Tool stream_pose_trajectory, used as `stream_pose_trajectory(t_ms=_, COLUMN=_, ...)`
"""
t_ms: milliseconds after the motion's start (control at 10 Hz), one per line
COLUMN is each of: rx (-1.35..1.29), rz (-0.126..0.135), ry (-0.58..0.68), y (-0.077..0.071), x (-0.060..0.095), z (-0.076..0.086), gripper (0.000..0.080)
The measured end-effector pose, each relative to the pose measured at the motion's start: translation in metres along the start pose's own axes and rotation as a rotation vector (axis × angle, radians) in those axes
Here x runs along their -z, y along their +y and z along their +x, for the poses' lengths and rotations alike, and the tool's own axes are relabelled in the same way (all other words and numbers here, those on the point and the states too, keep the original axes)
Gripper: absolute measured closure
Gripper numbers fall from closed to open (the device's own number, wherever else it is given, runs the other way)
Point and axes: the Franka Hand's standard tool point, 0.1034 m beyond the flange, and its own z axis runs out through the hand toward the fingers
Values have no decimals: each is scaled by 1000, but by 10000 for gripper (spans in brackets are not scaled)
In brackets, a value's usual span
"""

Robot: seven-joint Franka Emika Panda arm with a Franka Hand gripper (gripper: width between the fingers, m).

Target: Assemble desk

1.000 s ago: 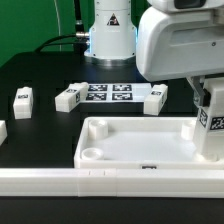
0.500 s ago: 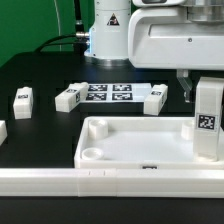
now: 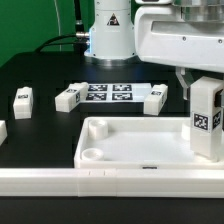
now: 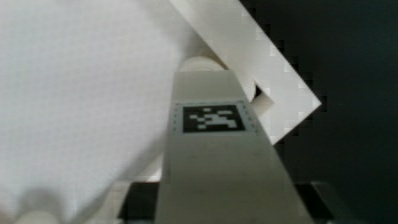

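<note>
The white desk top (image 3: 140, 140), a rimmed tray, lay on the black table (image 3: 40, 75). The gripper (image 3: 203, 84) was clamped around an upright tagged leg (image 3: 207, 118) at a corner of the top, on the exterior view's right. Whether the leg was seated could not be told. Behind the top, a loose leg (image 3: 68, 97) and another loose leg (image 3: 155, 99) lay at either end of the marker board (image 3: 108, 94).

The black table (image 3: 40, 135) carries the desk top (image 3: 140, 159), a long white rail (image 3: 60, 183) just before it, the marker board (image 3: 108, 94) behind, a first leg (image 3: 67, 98) and a second leg (image 3: 155, 98) at the board's ends, and a third leg (image 3: 22, 99) apart.
</note>
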Motion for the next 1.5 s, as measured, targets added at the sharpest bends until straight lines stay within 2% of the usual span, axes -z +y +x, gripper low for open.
stream_pose_trajectory(t_ms=300, rx=-176, rz=0, ry=2, y=0, x=0, z=0, gripper=509)
stream_pose_trajectory(t_ms=400, rx=-249, rz=24, ry=2, y=-2, x=0, z=2, gripper=509)
stream_pose_trajectory(t_ms=500, rx=-378, rz=32, ry=0, y=-2, x=-1, z=-1, gripper=509)
stream_pose_trajectory(t_ms=800, rx=-638, rz=47, ry=-20, y=-9, x=-2, z=-12, gripper=509)
stream_pose_trajectory(t_ms=1100, rx=-705, rz=54, ry=-33, y=-11, x=-2, z=-14, gripper=509)
stream_pose_trajectory(t_ms=1200, rx=-635, rz=47, ry=-34, y=-11, x=-2, z=-14, gripper=311)
stream_pose_trajectory(t_ms=1300, rx=-561, rz=25, ry=-41, y=-8, x=-1, z=-14, gripper=311)
stream_pose_trajectory(t_ms=1400, rx=-516, rz=2, ry=-52, y=-10, x=1, z=-12, gripper=182)
stream_pose_trajectory(t_ms=1500, rx=-430, rz=12, ry=-48, y=-14, x=2, z=-11, gripper=159)
